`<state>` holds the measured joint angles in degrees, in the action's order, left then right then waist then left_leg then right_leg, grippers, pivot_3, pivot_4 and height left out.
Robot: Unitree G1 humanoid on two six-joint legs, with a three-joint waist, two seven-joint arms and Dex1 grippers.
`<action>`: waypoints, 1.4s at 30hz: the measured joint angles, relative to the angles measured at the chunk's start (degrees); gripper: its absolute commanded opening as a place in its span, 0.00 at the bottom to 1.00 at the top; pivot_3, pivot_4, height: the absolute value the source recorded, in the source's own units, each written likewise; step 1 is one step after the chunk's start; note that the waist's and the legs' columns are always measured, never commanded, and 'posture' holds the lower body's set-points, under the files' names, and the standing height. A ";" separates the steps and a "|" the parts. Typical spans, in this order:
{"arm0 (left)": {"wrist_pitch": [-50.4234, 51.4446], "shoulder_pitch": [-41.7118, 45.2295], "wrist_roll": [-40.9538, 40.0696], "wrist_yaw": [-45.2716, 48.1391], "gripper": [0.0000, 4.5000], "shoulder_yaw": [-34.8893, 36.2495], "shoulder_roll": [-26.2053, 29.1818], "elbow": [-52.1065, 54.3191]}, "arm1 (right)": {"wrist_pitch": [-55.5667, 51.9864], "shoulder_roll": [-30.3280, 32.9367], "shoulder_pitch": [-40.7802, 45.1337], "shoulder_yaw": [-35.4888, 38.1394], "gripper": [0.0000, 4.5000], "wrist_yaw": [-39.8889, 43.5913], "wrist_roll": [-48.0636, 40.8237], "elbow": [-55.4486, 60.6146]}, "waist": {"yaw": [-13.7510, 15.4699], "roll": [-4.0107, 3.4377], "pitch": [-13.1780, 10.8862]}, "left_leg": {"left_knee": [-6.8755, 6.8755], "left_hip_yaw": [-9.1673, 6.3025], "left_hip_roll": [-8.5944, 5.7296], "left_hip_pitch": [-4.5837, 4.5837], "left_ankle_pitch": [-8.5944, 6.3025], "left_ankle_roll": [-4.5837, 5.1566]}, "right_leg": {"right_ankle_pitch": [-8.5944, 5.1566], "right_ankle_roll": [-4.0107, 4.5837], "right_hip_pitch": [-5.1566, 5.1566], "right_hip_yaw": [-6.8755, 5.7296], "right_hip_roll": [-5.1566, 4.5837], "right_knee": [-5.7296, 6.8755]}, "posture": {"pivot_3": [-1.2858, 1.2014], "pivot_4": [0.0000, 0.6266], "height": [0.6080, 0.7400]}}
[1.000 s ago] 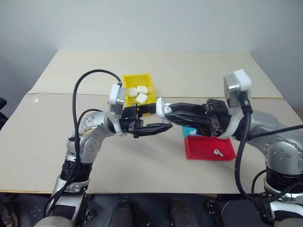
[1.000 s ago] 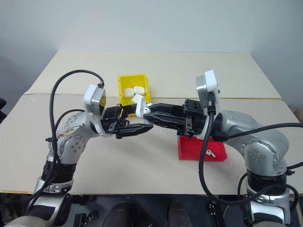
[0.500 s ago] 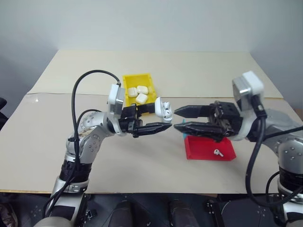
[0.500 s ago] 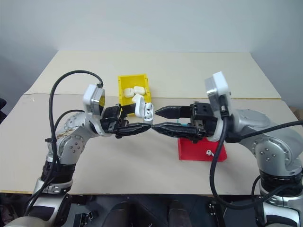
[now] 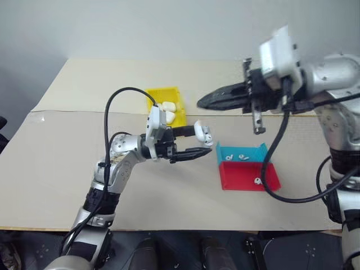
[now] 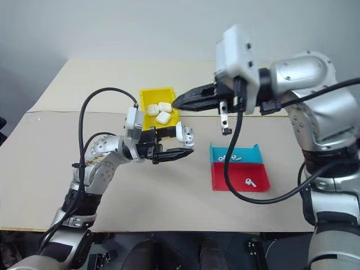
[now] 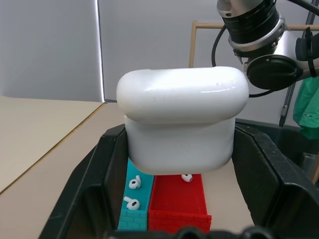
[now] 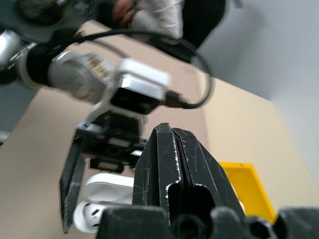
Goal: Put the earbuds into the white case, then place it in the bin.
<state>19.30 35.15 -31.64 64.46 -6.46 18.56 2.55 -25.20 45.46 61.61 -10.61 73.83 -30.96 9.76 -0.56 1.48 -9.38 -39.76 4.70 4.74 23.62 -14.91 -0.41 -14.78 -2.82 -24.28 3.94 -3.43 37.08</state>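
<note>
White case [image 6: 185, 135], lid flipped up with earbuds seated, sits clamped in the left gripper [image 6: 179, 143] above the table. The empty right gripper [image 6: 183, 101], clenched, should press the lid down squarely before the yellow bin [image 6: 156, 105]. Beige board [image 6: 169, 191] covers the table; grey wall behind.

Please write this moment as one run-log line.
left gripper: holds glossy white earbud case, lid open | right gripper: shut, raised, empty

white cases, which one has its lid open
The white case gripped by the left gripper above the table; its lid is flipped up. The other cases lie shut in the yellow bin.
</note>
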 measured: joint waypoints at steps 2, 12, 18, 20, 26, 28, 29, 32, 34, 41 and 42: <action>-0.36 0.52 0.02 0.09 0.62 0.06 -0.13 -0.13 | 4.03 -1.21 1.69 -2.66 0.01 3.96 3.18 -1.44 | 0.04 0.00 0.00 | -0.02 0.01 0.00 0.00 0.00 0.00 | 0.00 0.00 0.01 0.00 -0.01 0.00 | 0.52 0.24 1.00; -0.52 -0.47 0.53 -0.12 0.62 0.22 -0.07 -0.84 | 17.52 -0.03 1.00 -6.83 0.01 11.08 14.62 -5.38 | 0.58 0.00 0.00 | -0.03 0.01 0.00 0.01 0.00 0.00 | 0.00 0.00 0.01 -0.02 -0.01 0.01 | 0.52 0.24 1.00; -0.58 -1.72 0.01 -0.33 0.62 1.43 0.81 0.60 | 16.82 5.11 -3.95 -4.10 0.01 13.69 13.75 -3.95 | 1.03 -0.01 -0.01 | -0.04 0.04 0.00 -0.03 0.00 0.00 | 0.00 0.00 0.02 -0.01 -0.02 0.02 | 0.52 0.24 1.00; -0.68 -1.72 -0.17 -0.63 0.62 2.29 0.94 2.34 | 13.79 5.02 -6.20 -3.71 0.01 13.29 11.87 -2.93 | 0.92 -0.02 -0.01 | -0.04 0.06 0.00 -0.06 0.00 0.00 | 0.00 0.00 0.03 0.02 -0.03 0.04 | 0.52 0.24 1.00; -2.90 -2.01 2.67 -8.03 0.62 3.65 -1.04 4.67 | -6.39 2.25 -6.31 7.47 0.01 0.64 0.79 -1.04 | 1.18 -0.01 -0.01 | -0.05 0.04 0.01 -0.08 0.00 -0.01 | 0.01 0.01 0.07 0.01 -0.03 0.05 | 0.52 0.24 1.00; -3.09 -1.87 5.54 -16.08 0.62 4.84 -3.56 4.91 | -13.00 2.69 -8.90 12.61 0.01 -2.96 -4.09 0.89 | 1.92 0.00 0.00 | -0.07 -0.02 0.00 -0.05 -0.01 0.01 | 0.01 0.01 0.13 -0.04 -0.05 -0.01 | 0.52 0.24 1.00; -2.75 -1.57 6.90 -20.47 0.62 5.87 -4.67 4.92 | -15.67 3.16 -10.80 14.47 0.01 -4.59 -5.77 2.02 | 2.08 0.01 -0.01 | -0.07 -0.02 0.00 -0.01 -0.02 0.02 | 0.02 -0.01 0.12 -0.04 -0.06 -0.02 | 0.52 0.24 1.00; 0.06 1.31 10.86 -33.25 0.62 8.83 -6.58 4.61 | -20.96 3.44 -16.72 17.24 0.01 -10.92 -7.47 5.72 | 2.06 0.01 -0.01 | -0.08 -0.01 -0.02 0.02 -0.02 0.02 | 0.03 -0.03 0.04 -0.01 -0.06 0.03 | 0.52 0.24 1.00; 1.91 3.57 13.55 -40.07 0.62 10.27 -7.17 3.23 | -22.90 2.08 -19.07 17.94 0.01 -14.97 -7.65 8.09 | 1.55 -0.04 0.02 | -0.06 -0.01 -0.05 0.00 -0.01 0.02 | 0.04 -0.04 0.04 0.05 -0.05 0.03 | 0.52 0.24 1.00; 9.23 18.01 26.32 -60.59 0.62 8.60 -10.05 -27.52 | -37.41 -10.47 -21.24 16.23 0.01 -41.55 -7.82 21.74 | 1.20 0.04 0.07 | -0.05 -0.12 -0.10 0.17 0.05 -0.07 | 0.13 -0.08 -0.02 -0.04 -0.06 0.01 | 0.52 0.24 1.00; 7.69 18.68 26.87 -61.12 0.62 8.62 -10.38 -30.01 | -38.56 -10.56 -21.35 16.11 0.01 -42.95 -7.90 22.53 | 1.22 0.04 0.07 | -0.04 -0.12 -0.10 0.23 0.05 -0.07 | 0.13 -0.08 -0.05 -0.06 -0.06 0.03 | 0.52 0.24 1.00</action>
<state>26.99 53.83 -4.77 3.34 2.16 8.18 -27.45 -63.76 34.90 40.26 5.50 30.88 -38.86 32.28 0.66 1.52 -9.31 -39.80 4.58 4.65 23.85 -14.86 -0.48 -14.65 -2.90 -24.33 3.88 -3.49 37.11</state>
